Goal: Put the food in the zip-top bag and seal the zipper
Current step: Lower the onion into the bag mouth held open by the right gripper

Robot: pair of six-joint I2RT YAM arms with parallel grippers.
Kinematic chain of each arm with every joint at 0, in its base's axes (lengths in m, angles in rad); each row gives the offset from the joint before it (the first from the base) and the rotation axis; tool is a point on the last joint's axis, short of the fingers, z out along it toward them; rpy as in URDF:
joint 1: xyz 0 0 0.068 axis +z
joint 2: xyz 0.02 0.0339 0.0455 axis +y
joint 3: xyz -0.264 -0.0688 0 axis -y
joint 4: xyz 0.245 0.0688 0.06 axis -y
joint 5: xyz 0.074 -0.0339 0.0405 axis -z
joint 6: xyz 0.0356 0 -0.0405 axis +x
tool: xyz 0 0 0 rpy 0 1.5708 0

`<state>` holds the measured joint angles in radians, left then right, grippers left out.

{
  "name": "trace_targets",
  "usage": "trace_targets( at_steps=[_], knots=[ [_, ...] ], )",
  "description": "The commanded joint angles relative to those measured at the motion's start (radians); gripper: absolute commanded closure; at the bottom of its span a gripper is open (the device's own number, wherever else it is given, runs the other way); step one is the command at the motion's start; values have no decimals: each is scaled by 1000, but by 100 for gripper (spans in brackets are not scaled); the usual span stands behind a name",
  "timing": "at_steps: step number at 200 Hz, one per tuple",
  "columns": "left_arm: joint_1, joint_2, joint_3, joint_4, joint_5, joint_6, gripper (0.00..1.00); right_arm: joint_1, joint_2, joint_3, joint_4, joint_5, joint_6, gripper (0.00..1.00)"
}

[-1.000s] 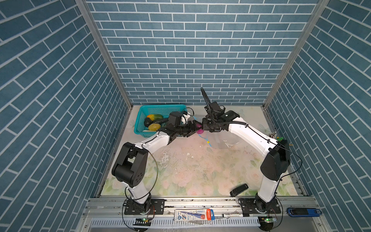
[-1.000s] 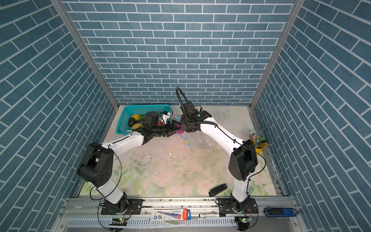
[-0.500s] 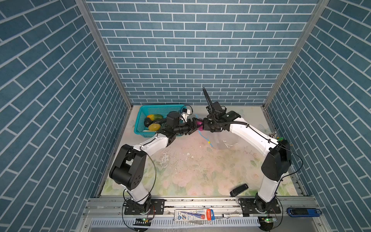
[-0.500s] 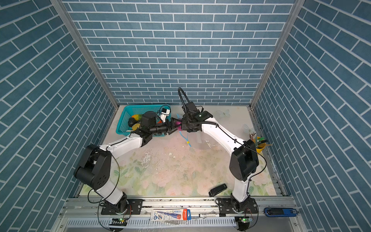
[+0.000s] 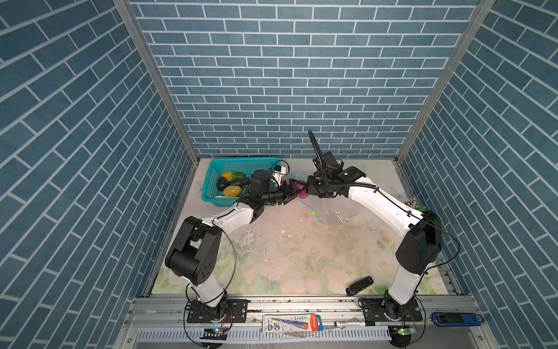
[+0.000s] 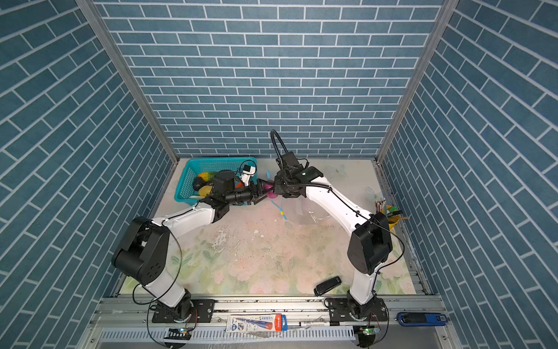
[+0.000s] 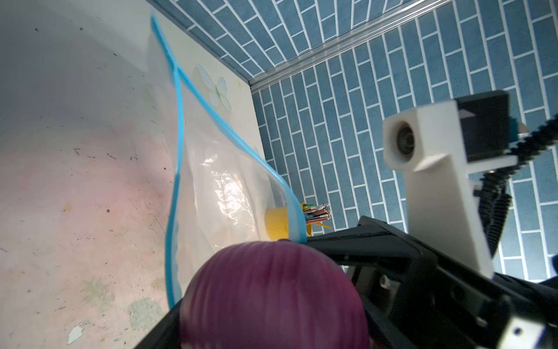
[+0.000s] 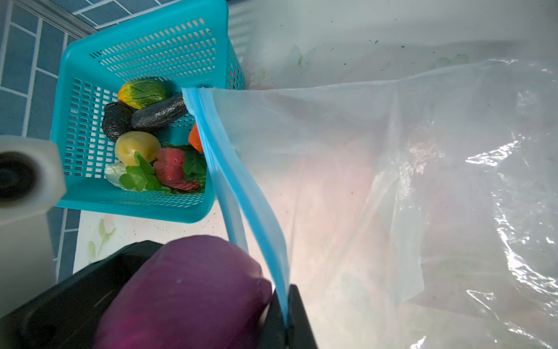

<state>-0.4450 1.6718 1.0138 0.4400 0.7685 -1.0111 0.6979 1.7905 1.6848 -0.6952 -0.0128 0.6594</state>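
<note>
The purple onion [image 5: 301, 189] [image 7: 271, 293] sits between the jaws of my left gripper [image 5: 294, 191], right at the raised mouth of the zip-top bag [image 5: 339, 211] [image 8: 392, 181]. My right gripper [image 5: 308, 188] [image 8: 285, 314] is shut on the light blue zipper [image 8: 229, 169] [image 7: 178, 127] and holds that edge up beside the onion. The yellow slider tab [image 5: 314, 213] hangs lower on the strip. The rest of the food lies in the teal basket [image 8: 145, 54]: a yellow fruit [image 8: 137, 147], a dark cucumber [image 8: 160, 113], an eggplant [image 8: 116, 121], a red pepper [image 8: 175, 169].
The teal basket [image 5: 241, 164] stands at the back left, close behind my left wrist. A yellow cup of pens [image 6: 389, 217] is at the right edge of the table. A small black device [image 5: 359, 285] lies near the front edge. Brick walls close in three sides.
My left arm has risen a little, lifting the onion at the bag's mouth. The right gripper has barely moved and keeps its hold on the strip.
</note>
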Motion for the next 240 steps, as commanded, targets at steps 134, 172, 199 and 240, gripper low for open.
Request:
trace_targets(
  at_steps=[134, 172, 199, 240],
  knots=[
    [-34, 26, 31, -173, -35, 143, 42, -3, -54, -40, 57, -44, 48, 100],
    [-38, 23, 34, -179, -39, 164, 34, -3, -51, -39, 59, -46, 48, 100],
    [-40, 20, 32, -183, -48, 170, 29, -3, -51, -40, 61, -47, 49, 100],
    [-43, -5, 14, -178, -74, 177, 19, -3, -52, -43, 62, -49, 49, 100]
  ],
)
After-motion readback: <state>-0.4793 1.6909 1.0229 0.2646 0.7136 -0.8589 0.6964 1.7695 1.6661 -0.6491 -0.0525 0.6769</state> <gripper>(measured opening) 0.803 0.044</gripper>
